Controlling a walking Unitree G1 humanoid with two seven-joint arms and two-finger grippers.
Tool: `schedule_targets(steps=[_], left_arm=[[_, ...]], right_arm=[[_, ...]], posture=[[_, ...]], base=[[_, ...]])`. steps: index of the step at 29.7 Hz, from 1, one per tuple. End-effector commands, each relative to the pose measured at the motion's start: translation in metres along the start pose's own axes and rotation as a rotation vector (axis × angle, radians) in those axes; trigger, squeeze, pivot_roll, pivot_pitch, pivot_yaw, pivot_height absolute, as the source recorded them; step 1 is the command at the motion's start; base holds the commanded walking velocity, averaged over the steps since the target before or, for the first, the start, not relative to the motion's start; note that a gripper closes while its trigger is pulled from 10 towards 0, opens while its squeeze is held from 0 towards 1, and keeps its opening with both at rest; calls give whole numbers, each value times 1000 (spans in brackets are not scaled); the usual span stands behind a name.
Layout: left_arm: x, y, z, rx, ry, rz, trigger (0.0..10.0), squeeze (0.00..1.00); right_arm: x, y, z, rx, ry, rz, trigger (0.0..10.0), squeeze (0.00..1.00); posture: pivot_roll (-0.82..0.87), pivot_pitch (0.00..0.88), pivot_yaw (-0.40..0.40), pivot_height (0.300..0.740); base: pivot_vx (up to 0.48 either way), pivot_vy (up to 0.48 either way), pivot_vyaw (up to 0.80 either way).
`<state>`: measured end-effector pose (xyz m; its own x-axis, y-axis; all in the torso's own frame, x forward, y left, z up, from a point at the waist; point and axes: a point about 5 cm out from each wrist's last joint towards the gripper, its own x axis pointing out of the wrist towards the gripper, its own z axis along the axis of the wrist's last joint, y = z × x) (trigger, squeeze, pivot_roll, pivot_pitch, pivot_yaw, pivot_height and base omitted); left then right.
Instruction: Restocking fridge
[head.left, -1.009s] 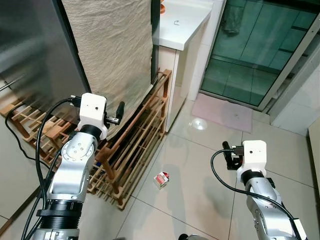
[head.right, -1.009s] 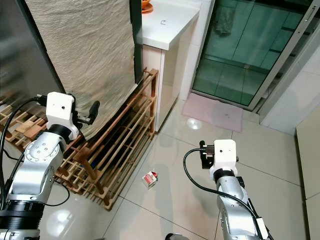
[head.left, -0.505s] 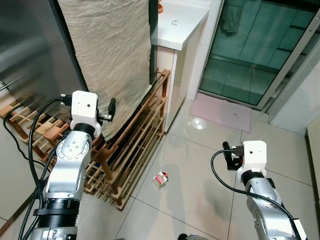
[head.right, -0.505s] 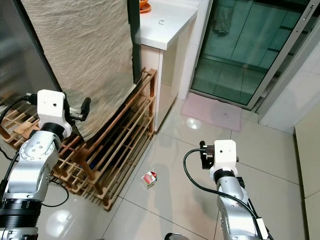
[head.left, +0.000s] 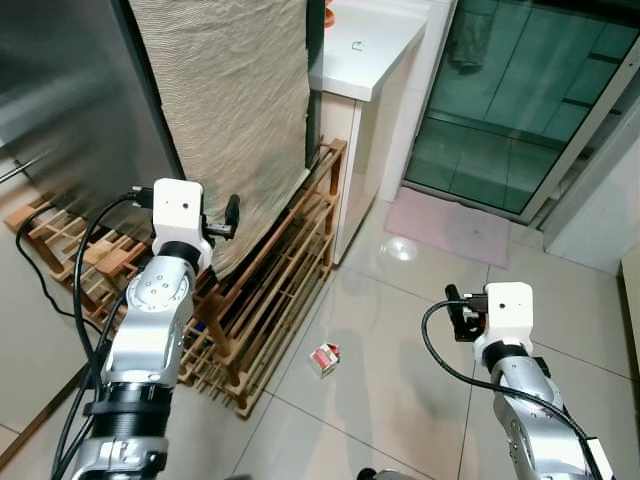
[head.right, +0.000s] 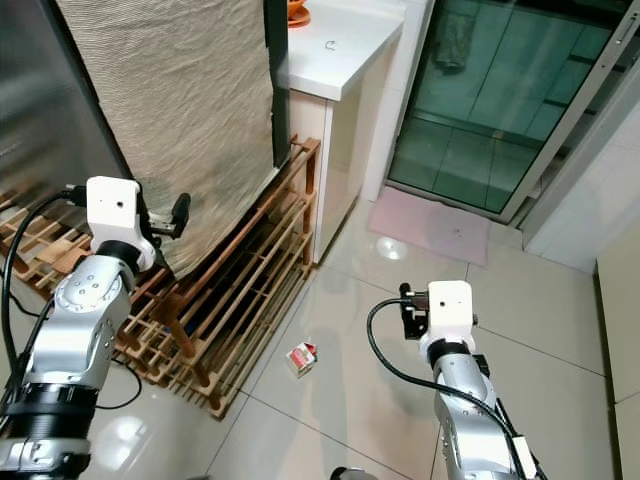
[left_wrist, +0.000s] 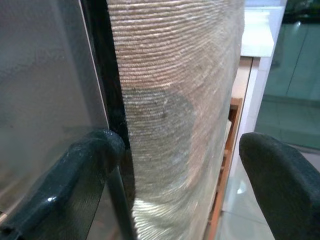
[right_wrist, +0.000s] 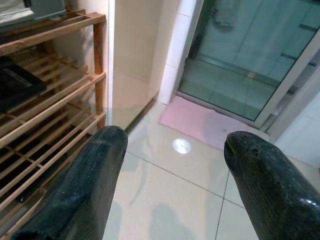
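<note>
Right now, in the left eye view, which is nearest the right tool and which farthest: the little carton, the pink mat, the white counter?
1. Mat, ahead by the glass door.
2. Carton, on the floor to the right tool's left.
3. Counter, far ahead-left.

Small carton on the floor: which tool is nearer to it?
The right tool, though neither is close. The small carton lies between them: left tool up by the beige cloth, right tool held over tiles.

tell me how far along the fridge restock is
Nothing looks done yet. The left gripper is open at the fridge's door edge, beside the woven cloth. The right gripper is open and empty. A small carton lies on the floor.
</note>
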<state>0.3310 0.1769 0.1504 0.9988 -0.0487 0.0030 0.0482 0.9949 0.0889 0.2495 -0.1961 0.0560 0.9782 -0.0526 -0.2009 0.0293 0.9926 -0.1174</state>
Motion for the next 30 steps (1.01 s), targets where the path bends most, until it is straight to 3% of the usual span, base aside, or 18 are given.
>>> schedule_targets(steps=[1,6,13,15,20,30], left_arm=[[10,-15,11,-25,-21,-51,10000,0],[22,-33,22,-68,-27,-116,10000,0],[25,-56,36,-78,-67,-258,10000,0],[23,-71,46,-37,-114,-370,10000,0],[17,-86,56,-22,-161,-498,10000,0],[-4,-113,84,-44,-271,-791,10000,0]], right_arm=[[1,-3,2,-2,-8,-4,10000,0],[1,-2,3,1,-13,-8,10000,0],[-4,-1,-1,14,2,1,10000,0],[-6,6,-12,47,71,73,10000,0],[-8,12,-27,61,161,148,10000,0],[-10,17,-40,53,228,212,10000,0]], posture=[[87,0,-34,740],[71,2,-27,740],[63,9,-24,740],[62,14,-22,740],[62,16,-22,740],[70,24,-20,740]], base=[[0,0,0],[0,0,0],[0,0,0],[0,0,0],[0,0,0],[0,0,0]])
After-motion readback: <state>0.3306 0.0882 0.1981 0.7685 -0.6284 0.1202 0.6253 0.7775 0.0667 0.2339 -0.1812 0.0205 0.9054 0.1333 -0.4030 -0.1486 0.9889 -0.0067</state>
